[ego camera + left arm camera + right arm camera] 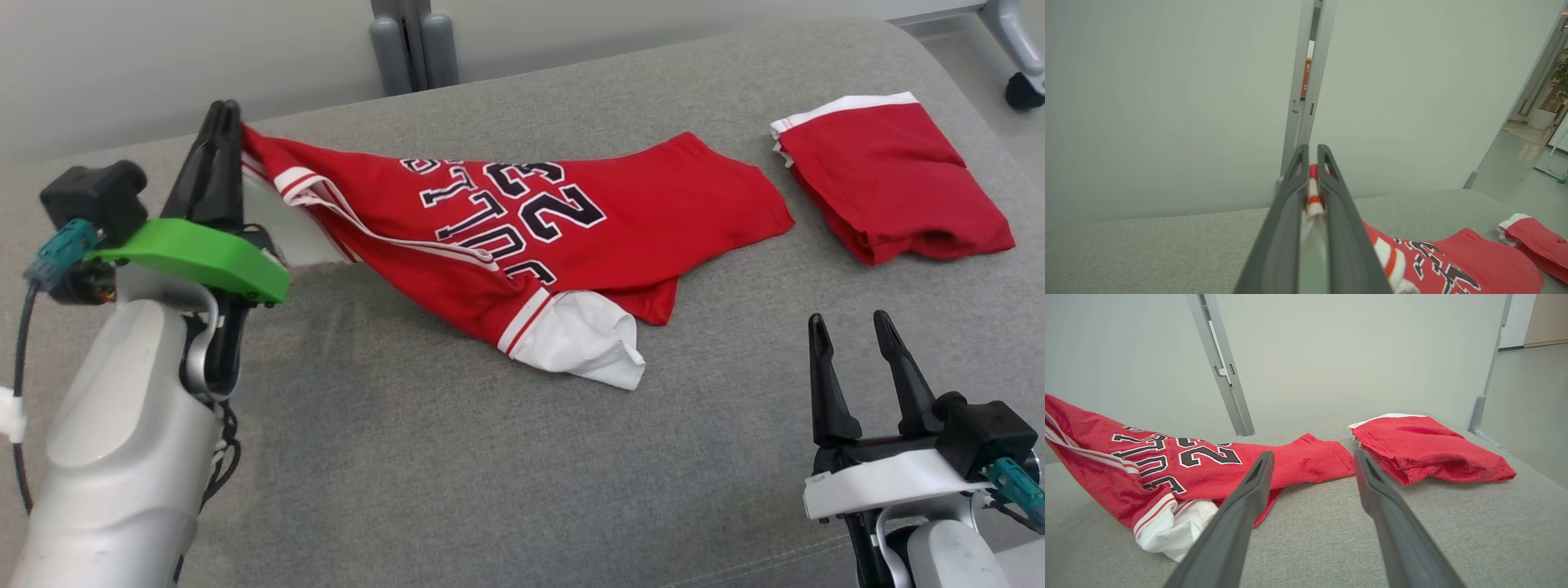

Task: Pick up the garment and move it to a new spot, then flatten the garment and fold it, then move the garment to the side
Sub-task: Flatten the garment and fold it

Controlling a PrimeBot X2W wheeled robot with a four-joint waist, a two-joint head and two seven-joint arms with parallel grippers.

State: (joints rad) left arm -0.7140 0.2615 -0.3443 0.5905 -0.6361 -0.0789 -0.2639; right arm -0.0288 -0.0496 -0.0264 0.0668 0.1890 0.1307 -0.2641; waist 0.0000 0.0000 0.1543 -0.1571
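fig.: left end effector [223,113], fingers pressed together, pinching a striped edge of the red basketball jersey w/ black-and-white numerals and white trim [571,237]. that corner is lifted; the rest trails on the grey fabric-covered tabletop [408,457]. right end effector [851,325] is spread, holding nothing, near the front edge. risks: thin pinch may slip under a fast pull; dragged cloth may bunch; far hem lies near the folded red-and-white garment [890,180] & could shove it.
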